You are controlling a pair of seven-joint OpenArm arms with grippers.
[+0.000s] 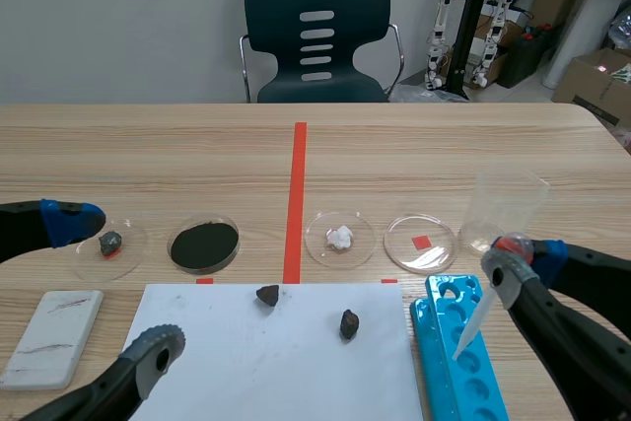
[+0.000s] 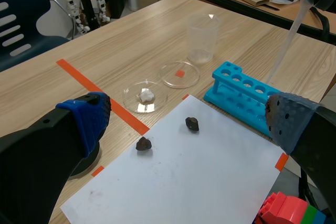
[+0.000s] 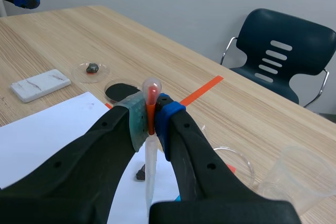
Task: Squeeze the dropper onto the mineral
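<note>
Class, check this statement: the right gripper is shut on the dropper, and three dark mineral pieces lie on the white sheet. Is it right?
Not quite. The scene view shows only two dark mineral pieces on the white sheet, not three. The rest stands: the right gripper is shut on the dropper.

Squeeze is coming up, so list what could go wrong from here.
1. The dropper in the right tool hangs tip-down over the blue rack, not over the nearer dark mineral on the white paper; squeezing now would probably drip into the rack.
2. The pads clamp just below the bulb, so tightening may release little.
3. The clear cup stands close by that arm; a sweep toward the paper might tip it.
</note>
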